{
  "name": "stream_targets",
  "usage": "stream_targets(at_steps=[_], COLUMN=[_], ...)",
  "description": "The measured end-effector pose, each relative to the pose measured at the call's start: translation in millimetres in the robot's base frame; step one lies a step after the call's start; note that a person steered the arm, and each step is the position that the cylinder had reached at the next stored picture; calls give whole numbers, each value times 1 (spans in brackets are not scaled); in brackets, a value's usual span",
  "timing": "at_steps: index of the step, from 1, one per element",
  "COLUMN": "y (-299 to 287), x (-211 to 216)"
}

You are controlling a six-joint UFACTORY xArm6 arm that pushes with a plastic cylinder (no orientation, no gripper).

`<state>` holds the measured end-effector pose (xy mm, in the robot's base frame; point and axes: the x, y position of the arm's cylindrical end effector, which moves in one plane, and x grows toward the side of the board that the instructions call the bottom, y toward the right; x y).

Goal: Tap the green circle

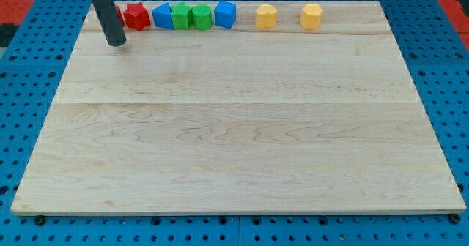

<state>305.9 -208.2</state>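
Green circle block (181, 16) sits in a row along the wooden board's (234, 143) top edge beside one green star (201, 16), between two blue blocks (163, 17) (225, 15). Two red blocks (135, 16), one half hidden, and two yellow blocks (266, 16) (311, 16) flank them. My tip (116, 42), jawless, moves near the top-left corner.

Blocks (201, 16) line the board's (234, 143) top edge; rod tip (116, 43) at their left.

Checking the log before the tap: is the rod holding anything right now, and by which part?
Nothing is held. My tip moves just over the wooden board, touching no block, just left of the red star-shaped block.
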Motion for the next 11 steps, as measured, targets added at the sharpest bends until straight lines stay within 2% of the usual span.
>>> stream_targets(at_steps=[1, 2, 3, 4, 5, 6, 7, 8, 11], y=[41, 134, 248, 314, 368, 408, 416, 399, 218], x=[21, 47, 43, 35, 8, -44, -98, -114, -113])
